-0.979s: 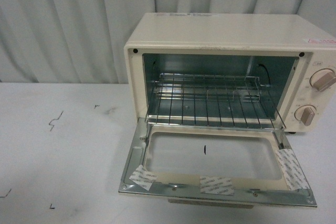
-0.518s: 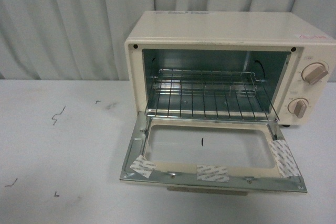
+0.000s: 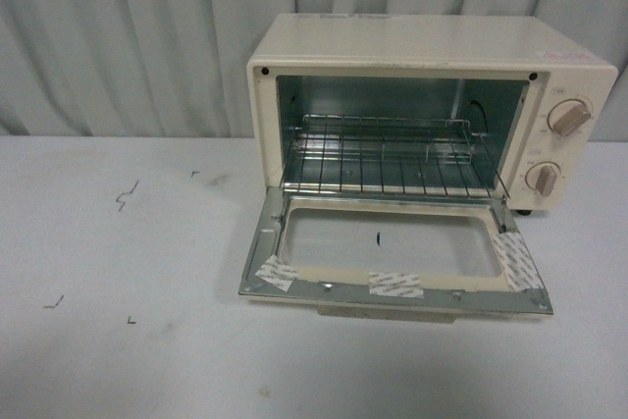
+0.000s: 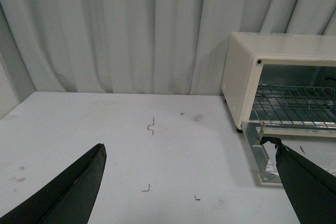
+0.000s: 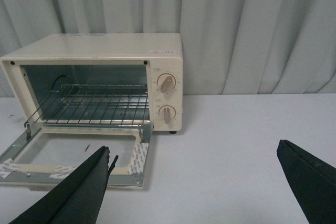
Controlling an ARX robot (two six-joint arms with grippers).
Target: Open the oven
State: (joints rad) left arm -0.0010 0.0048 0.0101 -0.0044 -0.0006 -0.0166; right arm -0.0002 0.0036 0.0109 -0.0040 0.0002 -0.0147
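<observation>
- The TOSHIBA toaster oven (image 3: 432,110) stood at the back of the bench (image 3: 128,242) against the curtain (image 3: 118,36), its door (image 3: 392,262) already dropped flat.
- The left pincer (image 4: 189,182) and right pincer (image 5: 194,182) were both spread wide and held nothing.
- Judged risk: an arm sweeping low could knock the door's front edge, straining the hinges or shoving the oven.
- Open bench lay on both sides.

Front view: faces cream boxy toaster oven (image 3: 432,115) head-on, near. Wrist views: oblique from either side, farther; all share it.
</observation>
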